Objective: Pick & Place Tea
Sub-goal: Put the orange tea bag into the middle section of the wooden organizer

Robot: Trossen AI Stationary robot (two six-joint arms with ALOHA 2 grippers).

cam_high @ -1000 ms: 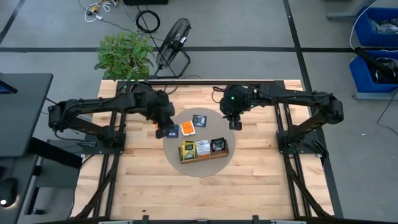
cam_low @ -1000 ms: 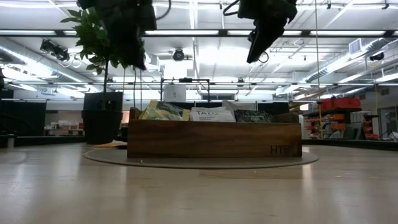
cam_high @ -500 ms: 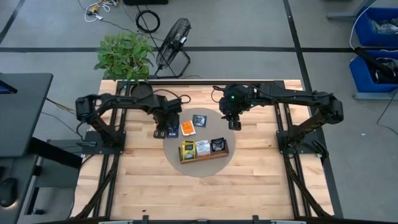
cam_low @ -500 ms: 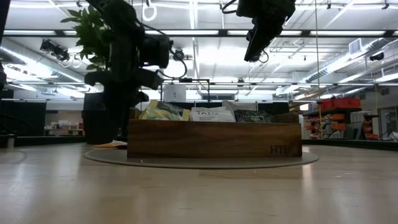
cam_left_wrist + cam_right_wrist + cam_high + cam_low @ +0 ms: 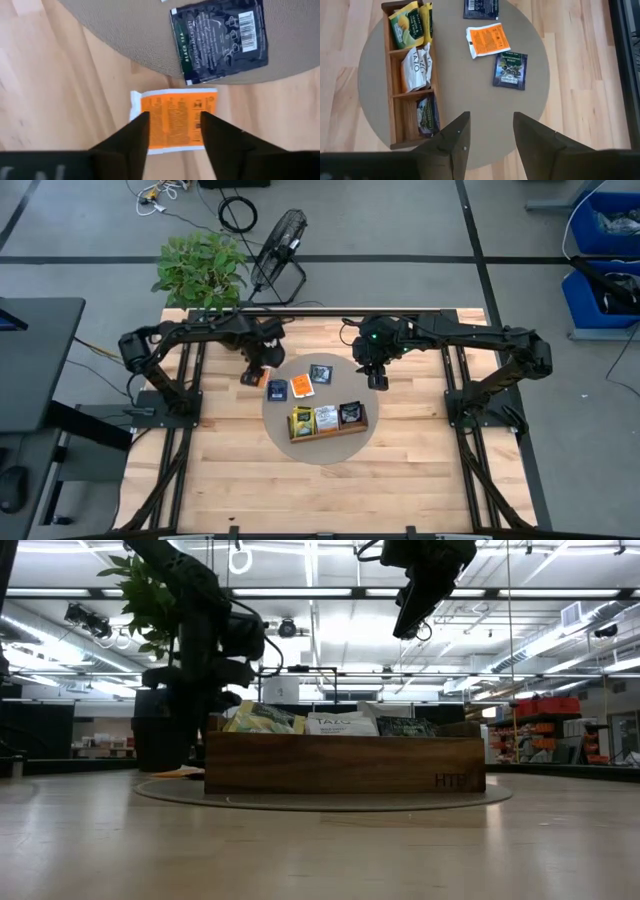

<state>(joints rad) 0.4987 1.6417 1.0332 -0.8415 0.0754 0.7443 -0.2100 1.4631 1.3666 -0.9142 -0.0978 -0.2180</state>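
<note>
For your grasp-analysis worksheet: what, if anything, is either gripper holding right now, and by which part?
Nothing is held. The left gripper is open just above an orange tea packet lying flat on the table. The right gripper is open and empty above the round mat.

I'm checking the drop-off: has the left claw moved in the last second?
Yes. In the high view the left claw has drawn back from the round mat edge toward the table's far side, above an orange tea packet.
</note>
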